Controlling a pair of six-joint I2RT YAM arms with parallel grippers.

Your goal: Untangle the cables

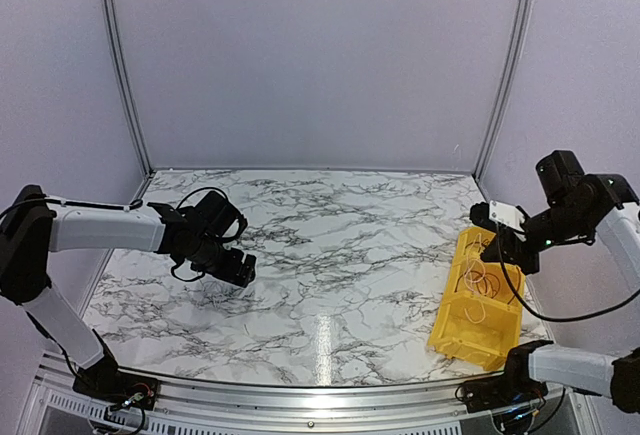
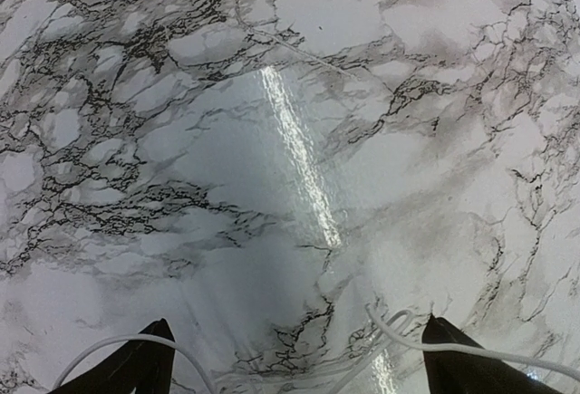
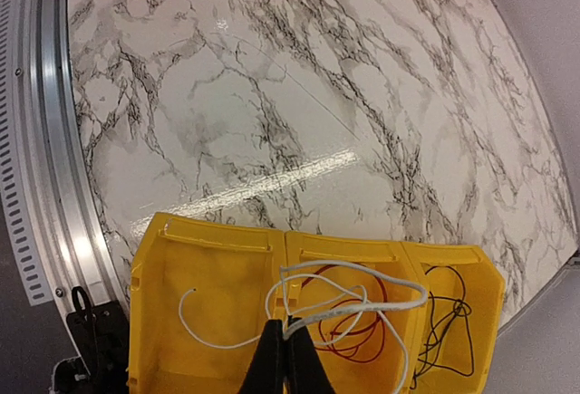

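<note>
Cables [image 3: 349,303] lie in the yellow bin [image 3: 208,231]; just above it our right hand [image 3: 285,321] pinches the white one, our spread left hand [image 1: 240,267] well apart.

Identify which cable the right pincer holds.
The thin white cable, pinched in the shut right pincer; the thin red loop and thin black wire lie loose.

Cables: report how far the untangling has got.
Looks done: one white wire lies on the marble table by the open left gripper. In hand: the right gripper is shut on the white cable in the yellow bin. To do: that cable crosses the red loop in the middle compartment; the black cable sits in the end compartment.
</note>
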